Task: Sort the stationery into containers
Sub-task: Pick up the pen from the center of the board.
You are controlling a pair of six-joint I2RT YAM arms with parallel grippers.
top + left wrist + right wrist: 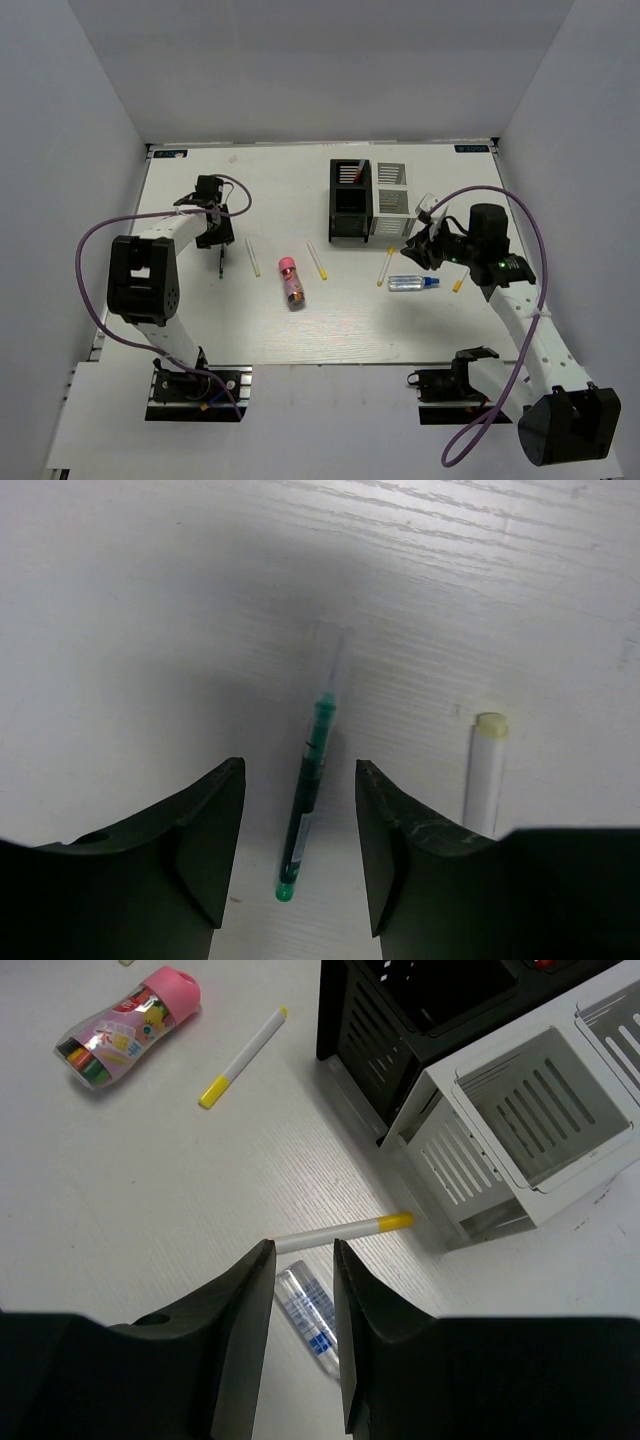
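A dark pen with green ends [305,810] lies on the table between the fingers of my open left gripper [300,766], which hovers over it; it also shows in the top view [220,262] just below that gripper [214,222]. My right gripper [303,1245] is open with a narrow gap and empty, above a clear blue-capped bottle [312,1318] and a white-and-yellow pen [340,1230]. The black organiser [349,205] holds a red-black pen [358,172]; the white-grey organiser [391,200] joins it. The pink-capped tube [291,281] lies mid-table.
More white-and-yellow pens lie loose in the top view [253,257], [317,260], and one at the right [460,280]. One lies right of the left gripper [487,772]. White walls enclose the table on three sides. A purple cable loops over each arm.
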